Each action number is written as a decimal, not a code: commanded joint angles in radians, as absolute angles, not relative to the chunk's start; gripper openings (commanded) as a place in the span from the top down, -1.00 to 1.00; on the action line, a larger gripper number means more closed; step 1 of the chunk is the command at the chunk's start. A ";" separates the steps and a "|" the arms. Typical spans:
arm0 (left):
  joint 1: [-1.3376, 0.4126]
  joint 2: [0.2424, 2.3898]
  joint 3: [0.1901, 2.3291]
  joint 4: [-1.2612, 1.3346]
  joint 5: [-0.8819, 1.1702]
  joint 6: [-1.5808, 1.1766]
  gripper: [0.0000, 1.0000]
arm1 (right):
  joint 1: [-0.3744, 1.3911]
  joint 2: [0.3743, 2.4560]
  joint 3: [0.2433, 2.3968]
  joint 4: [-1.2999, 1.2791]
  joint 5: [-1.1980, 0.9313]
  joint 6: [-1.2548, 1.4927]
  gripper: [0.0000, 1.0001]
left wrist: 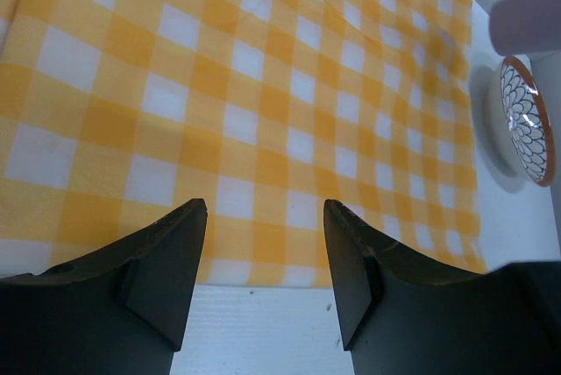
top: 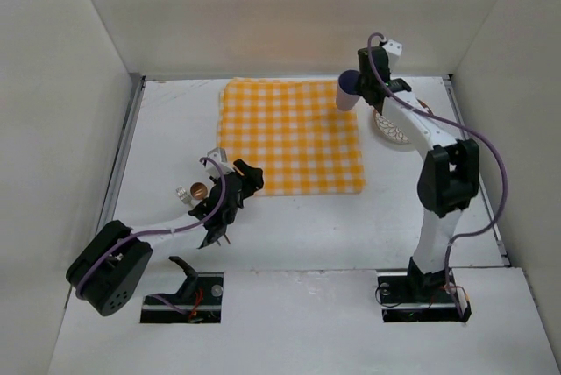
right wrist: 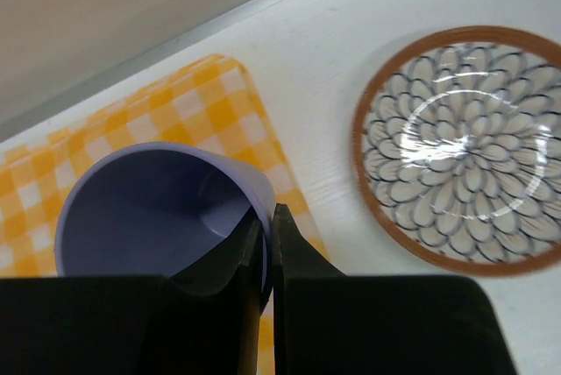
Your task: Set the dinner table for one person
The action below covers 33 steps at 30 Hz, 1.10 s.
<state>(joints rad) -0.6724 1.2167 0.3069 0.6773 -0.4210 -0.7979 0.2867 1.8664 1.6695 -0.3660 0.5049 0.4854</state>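
Step in hand, as I read it: placing the drinking cup.

Nearest me, the left pincer [left wrist: 263, 217] hangs idle just short of the near edge of the checked cloth [top: 289, 134], jaws wide apart with nothing between them. The white desk [top: 307, 235] spreads under everything, both arms bolted at its near edge. The cloth lies flat on its far middle, so the mat part looks done. At the cloth's far right corner the right pincer [right wrist: 267, 217] is clamped on the wall of the lilac cup [right wrist: 149, 208], one finger inside the rim and one outside. The patterned plate [right wrist: 460, 147] sits on bare desk just beside the cloth's right edge, not on it.

Next move, my judgement: settle the cup upright at that far corner and let go only once its base is flat. I cannot tell from these views whether the base touches anything. A rim pinch gives little hold against tipping, so I would lower slowly. After that the plate wants shifting onto the cloth. In the overhead view it lies partly under the right arm.

Pose
- Left arm: elbow folded low and out to the left, wrist pointing toward the cloth. A small metal item [top: 188, 192] lies beside it, too small to name.
- Right arm: one link upright, then a long reach forward and left, wrist turned down over the cup
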 commanded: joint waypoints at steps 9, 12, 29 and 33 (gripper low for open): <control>-0.720 1.292 0.324 0.762 -0.451 -0.795 -0.08 | 0.292 2.198 2.169 -0.570 0.380 0.431 0.85; -0.711 1.276 0.318 0.762 -0.451 -0.795 -0.09 | 0.294 2.252 2.230 -0.601 0.379 0.420 0.85; -0.699 1.269 0.311 0.759 -0.451 -0.796 -0.09 | 0.294 2.407 2.391 -0.701 0.377 0.403 0.37; -0.700 1.278 0.314 0.759 -0.449 -0.798 -0.09 | 0.294 2.378 2.387 -0.686 0.385 0.399 0.12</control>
<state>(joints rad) -0.7048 1.2930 0.3073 0.7113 -0.4294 -0.7982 0.2893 2.4084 2.3428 -0.6937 0.3809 0.4103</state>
